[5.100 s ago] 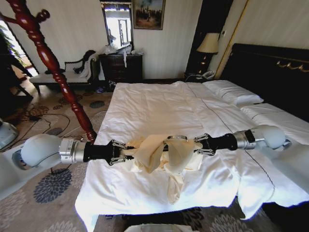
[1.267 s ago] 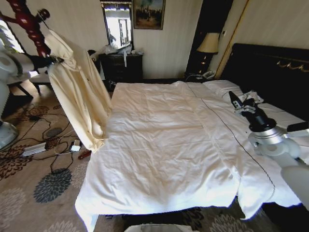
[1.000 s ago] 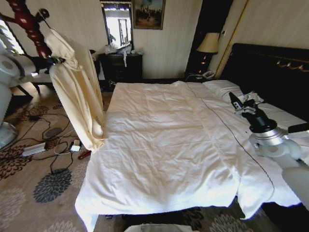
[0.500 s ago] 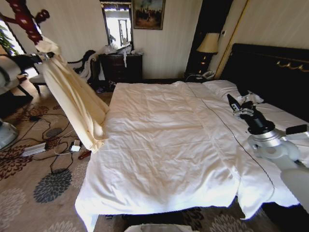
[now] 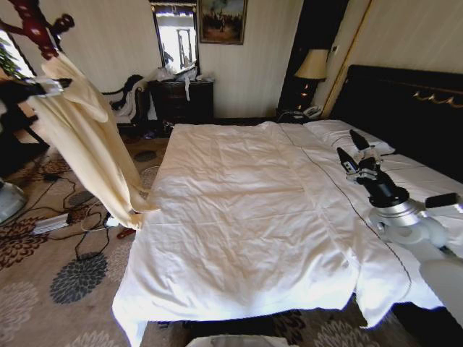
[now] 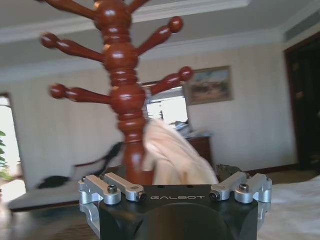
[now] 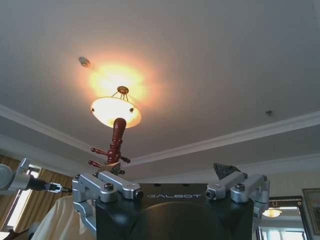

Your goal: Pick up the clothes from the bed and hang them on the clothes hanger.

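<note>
Swung clear of the bed [image 5: 239, 210], the clothes [image 5: 83, 141] now hang off its left side on the wooden coat stand [image 6: 121, 95], released by the left gripper [image 5: 45, 87]; the right gripper [image 5: 354, 155] hovers spread above the bed's pillows [image 5: 340, 137].

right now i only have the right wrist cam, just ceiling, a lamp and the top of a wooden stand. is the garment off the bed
observer: yes, the clothes hang from the wooden coat stand, beside the left edge of the bed.
operator: where's my right hand over there
observer: the right hand is raised above the bed's right side near the pillows, fingers open, holding nothing.
operator: and the left one
observer: the left hand is up at the top of the clothes, close against the stand.
</note>
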`<state>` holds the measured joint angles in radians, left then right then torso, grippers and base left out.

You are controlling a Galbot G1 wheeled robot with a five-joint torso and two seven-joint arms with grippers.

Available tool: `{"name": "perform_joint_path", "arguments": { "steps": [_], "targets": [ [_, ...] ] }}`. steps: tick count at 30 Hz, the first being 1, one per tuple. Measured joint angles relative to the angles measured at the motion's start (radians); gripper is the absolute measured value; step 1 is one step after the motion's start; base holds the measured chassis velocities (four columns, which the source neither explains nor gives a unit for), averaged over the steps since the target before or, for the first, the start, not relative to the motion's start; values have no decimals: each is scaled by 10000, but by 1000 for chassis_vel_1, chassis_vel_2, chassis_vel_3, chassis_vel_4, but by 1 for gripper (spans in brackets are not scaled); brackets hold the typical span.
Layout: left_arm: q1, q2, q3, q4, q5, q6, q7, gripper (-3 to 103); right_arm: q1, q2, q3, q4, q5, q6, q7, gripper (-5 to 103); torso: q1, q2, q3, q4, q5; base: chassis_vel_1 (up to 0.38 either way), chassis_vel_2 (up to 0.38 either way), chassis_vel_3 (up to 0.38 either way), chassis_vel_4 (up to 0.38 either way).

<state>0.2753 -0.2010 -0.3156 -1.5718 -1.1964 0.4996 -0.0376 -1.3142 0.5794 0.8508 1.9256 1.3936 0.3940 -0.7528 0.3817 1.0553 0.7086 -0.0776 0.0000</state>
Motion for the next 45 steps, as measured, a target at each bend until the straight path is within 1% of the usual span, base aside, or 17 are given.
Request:
{"name": "perform_joint_path", "arguments": {
  "steps": [5, 9, 13, 15, 16, 19, 21, 22, 25, 27, 28, 30, 32, 33, 35, 39, 45],
  "targets": [
    [2061, 223, -1548, -487, 397, 78, -990, 100, -122, 142, 131, 42, -3, 0, 46, 100, 0, -1, 2, 3, -4, 0, 0, 0, 0],
    [2571, -2, -1975, -768, 75, -236, -1680, 100, -362, 223, 311, 107, -5, -1, 211, 100, 1, -1, 3, -5, -3, 0, 0, 0, 0],
    [2678, -313, -2289, -1080, -480, -1153, -2865, 100, -778, 351, 632, 421, 5, -30, 1223, 100, 1, -1, 3, -8, 2, 0, 0, 0, 0],
    [2738, -361, -2496, -1099, -202, -2069, -3635, 100, -1045, 602, 1095, 736, -159, -111, 2786, 100, 1, -1, 2, -4, -1, 0, 0, 0, 0],
    [2738, -361, -2496, -1099, -202, -2069, -3635, 100, -1045, 602, 1095, 736, -159, -111, 2786, 100, 1, -1, 2, -4, -1, 0, 0, 0, 0],
    [3124, -532, -2879, -609, 1408, -3581, -3217, 100, -1797, 1407, 2452, 1266, -545, -313, 4063, 100, 1, -1, 2, 14, 14, 0, 0, 0, 0],
    [3149, -682, -2879, -457, 1729, -3934, -3000, 100, -2064, 1632, 2872, 1443, -615, -343, 4201, 100, 0, -1, 2, 13, 13, 0, 0, 0, 0],
    [3199, -1020, -2843, -255, 2218, -4474, -2723, 100, -2688, 2130, 3678, 1849, -747, -378, 4332, 100, 1, 0, 1, 8, -1, 0, 0, 0, 0],
    [3681, -1636, -3232, -446, 2434, -4824, -2480, 100, -3720, 3154, 4608, 2491, -1199, -398, 4401, 100, 1, -1, 4, -26, -30, 0, 0, 0, 0],
    [4762, -2231, -4838, -1345, 2519, -4798, -2403, 100, -4217, 4090, 4731, 2815, -2189, -312, 4461, 100, 5, 0, 2, -23, 5, -11, -32, -52, -32],
    [6076, -2997, -6261, -2436, 2916, -4785, -2309, 100, -4595, 5157, 4501, 2928, -3417, -153, 4568, 100, 1, 0, -2, 0, 31, 0, 0, 0, 0],
    [8234, -4171, -7099, -3533, 3526, -4964, -2189, 100, -4956, 6501, 3794, 2951, -4827, 476, 4827, 100, -5, 1, -2, 0, 0, 18, 10, 50, 35],
    [8338, -4228, -7114, -3577, 3552, -4984, -2181, 100, -4989, 6612, 3694, 2949, -4951, 543, 4856, 100, -5, 2, -1, 0, -4, 6, 5, 25, 18],
    [10143, -5555, -7120, -4437, 4281, -5340, -2028, 100, -5269, 7461, 2602, 2840, -6292, 1054, 5026, 100, 0, 1, 0, -4, -19, 0, 0, 0, 0],
    [11353, -7007, -6527, -5156, 5295, -5637, -1833, 100, -5435, 8078, 1474, 2498, -7774, 1562, 5063, 100, -2, 0, 1, 8, -4, 0, 0, 0, 0],
    [12303, -8444, -5685, -6110, 6440, -5781, -1776, 100, -5760, 8739, 316, 2261, -9501, 1979, 5164, 100, -1, 0, 1, -3, 5, 0, 0, 0, 0],
    [13782, -9517, -4825, -7881, 7288, -5282, -1109, 100, -6584, 9362, -551, 3207, -11637, 2094, 5632, 100, 0, 0, 0, 0, 4, 0, 0, 0, 0]
  ]
}}
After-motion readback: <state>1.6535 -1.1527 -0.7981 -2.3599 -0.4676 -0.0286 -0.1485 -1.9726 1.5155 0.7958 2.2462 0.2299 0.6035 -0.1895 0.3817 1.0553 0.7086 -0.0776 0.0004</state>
